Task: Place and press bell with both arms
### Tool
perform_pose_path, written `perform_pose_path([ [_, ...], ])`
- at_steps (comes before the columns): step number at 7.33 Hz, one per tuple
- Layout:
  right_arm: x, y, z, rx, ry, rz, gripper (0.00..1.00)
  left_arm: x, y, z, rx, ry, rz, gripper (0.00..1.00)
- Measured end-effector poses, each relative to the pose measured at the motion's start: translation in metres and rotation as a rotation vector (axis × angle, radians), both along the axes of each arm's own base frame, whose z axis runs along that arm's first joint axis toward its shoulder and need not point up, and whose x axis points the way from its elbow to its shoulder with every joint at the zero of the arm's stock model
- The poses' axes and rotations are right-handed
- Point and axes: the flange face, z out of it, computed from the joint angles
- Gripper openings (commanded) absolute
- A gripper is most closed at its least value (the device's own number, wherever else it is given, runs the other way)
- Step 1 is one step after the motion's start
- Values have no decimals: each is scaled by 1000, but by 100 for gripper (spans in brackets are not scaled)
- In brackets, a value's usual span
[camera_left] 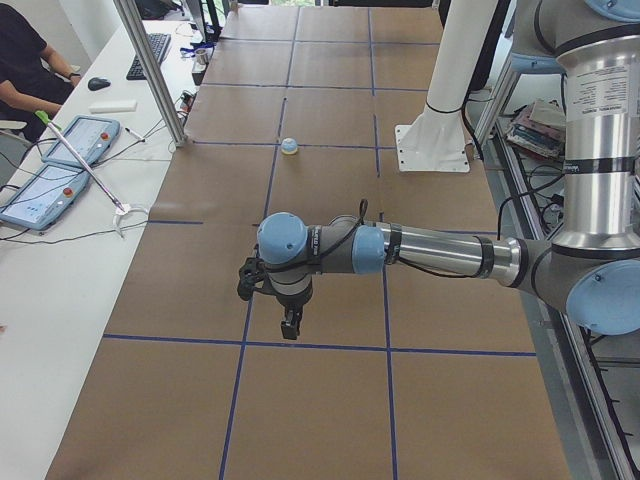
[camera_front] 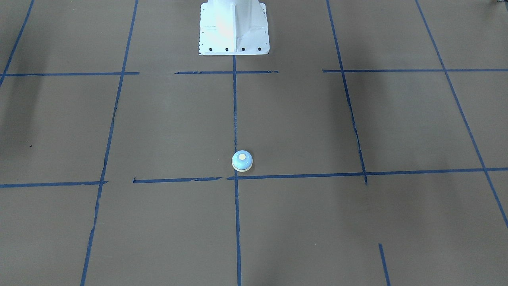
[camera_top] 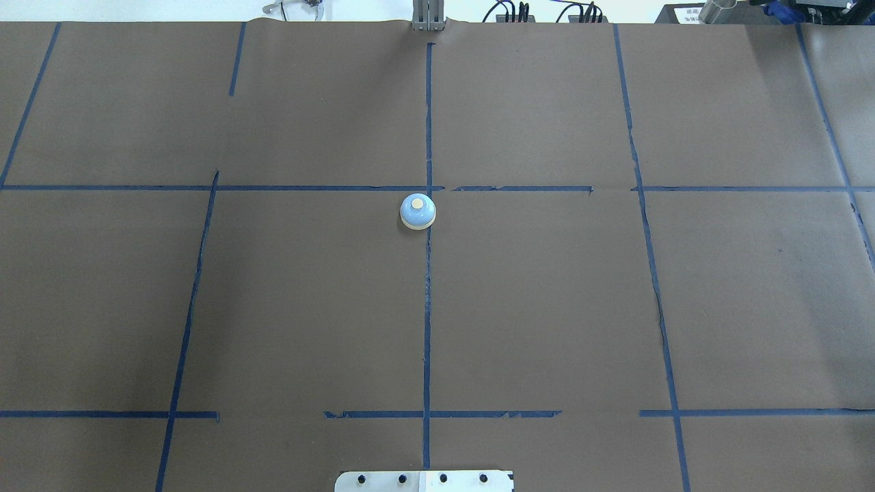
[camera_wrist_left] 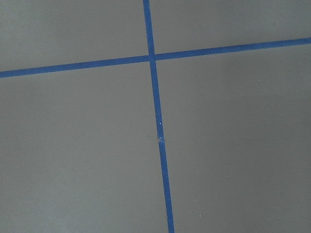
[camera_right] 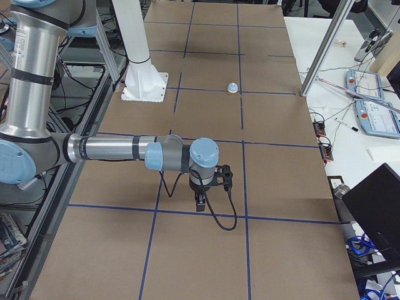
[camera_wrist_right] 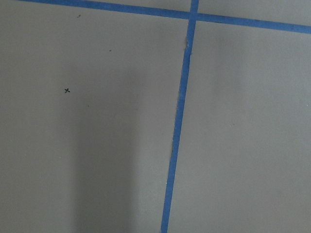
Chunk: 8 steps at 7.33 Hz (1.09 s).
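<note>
Two claws, left [camera_left: 289, 325] and right [camera_right: 200, 203], each pointing down, well above an opposite end of the counter [camera_top: 547, 307]. Their opening cannot be told and nothing shows in their hold. Bell [camera_top: 418, 210] upright, button up, mid-counter beside the tape line [camera_top: 428, 307], well apart from both and inward of each; neither plainly nearer. Wrist views miss it.

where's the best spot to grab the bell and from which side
Probably from straight above, closing across the bell low down, near its cream base ring. It stands upright with nothing around it, and it is round, so any angle serves; higher up it tapers to the button.
</note>
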Motion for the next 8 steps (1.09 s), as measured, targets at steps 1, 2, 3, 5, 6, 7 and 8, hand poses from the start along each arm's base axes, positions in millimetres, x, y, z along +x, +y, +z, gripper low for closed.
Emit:
perform_pose_path([
  [1,-1,0,0,1,-1,-1,100,0,0,-1,1,0,0,100],
  [2,-1,-1,-1,2,-2,-2,100,0,0,-1,1,0,1,100],
  [3,-1,-1,-1,3,-3,-2,100,0,1,0,0,0,1,100],
  [5,-1,-1,-1,9,-4,-6,100,1,4,2,-5,-2,2,100],
  [6,-1,-1,-2,10,-5,-6,100,1,4,2,-5,-3,3,100],
  [7,-1,-1,-2,7,-6,-4,100,1,5,3,-6,-3,3,100],
  [8,-1,0,-1,3,-7,-2,100,2,5,3,-6,-4,4,100],
])
